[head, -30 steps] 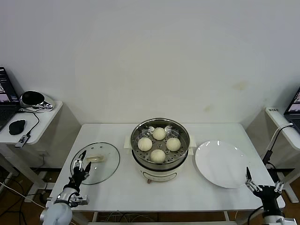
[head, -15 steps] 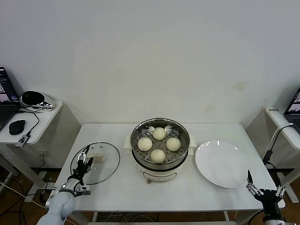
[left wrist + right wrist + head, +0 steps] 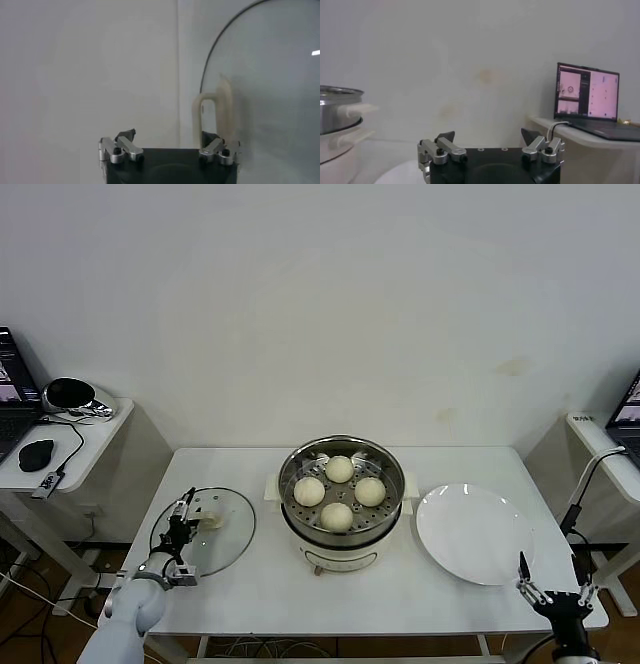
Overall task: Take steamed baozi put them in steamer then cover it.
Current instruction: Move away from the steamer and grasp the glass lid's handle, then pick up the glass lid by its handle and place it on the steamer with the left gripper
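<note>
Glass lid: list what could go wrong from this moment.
1. The left gripper reaches the cover handle off-centre; one finger sits beside it, so the grip may slip.
2. The cover lies close to the steamer; a low carry could clip its rim or the baozi.

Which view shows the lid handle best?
Left wrist view: the lid handle stands close and large, just ahead of the left gripper. The head view shows it small, partly behind that gripper, on the glass lid. The right wrist view misses it.

The head view looks down on the whole white rectangular table. The left wrist view sits close behind the round clear glass lid, shared with head view; the right wrist view faces level past the table's right edge.
</note>
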You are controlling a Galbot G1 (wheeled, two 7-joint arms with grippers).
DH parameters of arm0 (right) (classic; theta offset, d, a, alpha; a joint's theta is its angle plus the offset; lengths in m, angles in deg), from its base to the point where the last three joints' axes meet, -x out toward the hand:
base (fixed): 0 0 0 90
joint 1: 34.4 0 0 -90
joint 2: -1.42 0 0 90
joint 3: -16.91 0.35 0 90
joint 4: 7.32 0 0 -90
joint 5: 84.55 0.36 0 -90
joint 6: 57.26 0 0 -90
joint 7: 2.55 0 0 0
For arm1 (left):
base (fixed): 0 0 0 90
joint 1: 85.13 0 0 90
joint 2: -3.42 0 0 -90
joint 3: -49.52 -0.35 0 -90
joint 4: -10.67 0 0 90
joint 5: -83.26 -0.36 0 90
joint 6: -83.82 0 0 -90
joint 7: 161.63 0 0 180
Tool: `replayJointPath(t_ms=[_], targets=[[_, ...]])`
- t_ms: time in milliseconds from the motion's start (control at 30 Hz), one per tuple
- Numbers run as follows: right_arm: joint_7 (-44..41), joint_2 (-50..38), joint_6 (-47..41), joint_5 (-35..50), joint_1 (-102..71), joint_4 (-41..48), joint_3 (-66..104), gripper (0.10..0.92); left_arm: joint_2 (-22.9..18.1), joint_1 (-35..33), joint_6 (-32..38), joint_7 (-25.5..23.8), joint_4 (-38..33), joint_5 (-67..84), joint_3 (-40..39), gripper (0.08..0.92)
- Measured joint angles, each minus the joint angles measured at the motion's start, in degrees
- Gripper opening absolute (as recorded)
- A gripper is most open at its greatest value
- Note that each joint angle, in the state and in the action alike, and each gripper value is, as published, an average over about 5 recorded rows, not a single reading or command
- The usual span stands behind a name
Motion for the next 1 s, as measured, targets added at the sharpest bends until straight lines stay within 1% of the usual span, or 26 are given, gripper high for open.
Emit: replayJointPath(t_ms=[367,500,600,800,1000], targets=[[-0.3,0.0,0.3,-0.4,0.2,0.3,-0.8,0.823,0.1,-0.2,0.5,0.6,1.2,1.4,0.0,0.340],[-0.4,0.0,0.6,-0.6,0.2,0.3,-1.0,0.823,0.5,-1.0,0.2,1.5,0.1,2.0,0.6,0.219],[-0.4,0.0,0.8,-0.7,0.2,0.3,-1.2,0.823,0.9,-2.1,-0.4,2.1,-1.8,2.3,1.1,0.156],[-0.5,-0.2,1.0,-1.2,0.2,0.0,-1.9,0.823,2.4,-5.4,-2.2,1.9,-8.7,3.4,2.6,0.142],[-0.7,-0.4,1.0,-1.7,0.1,-0.5,-2.7,0.823,5.4,-9.6,-5.3,-0.6,-18.8,6.6,4.4,0.142]])
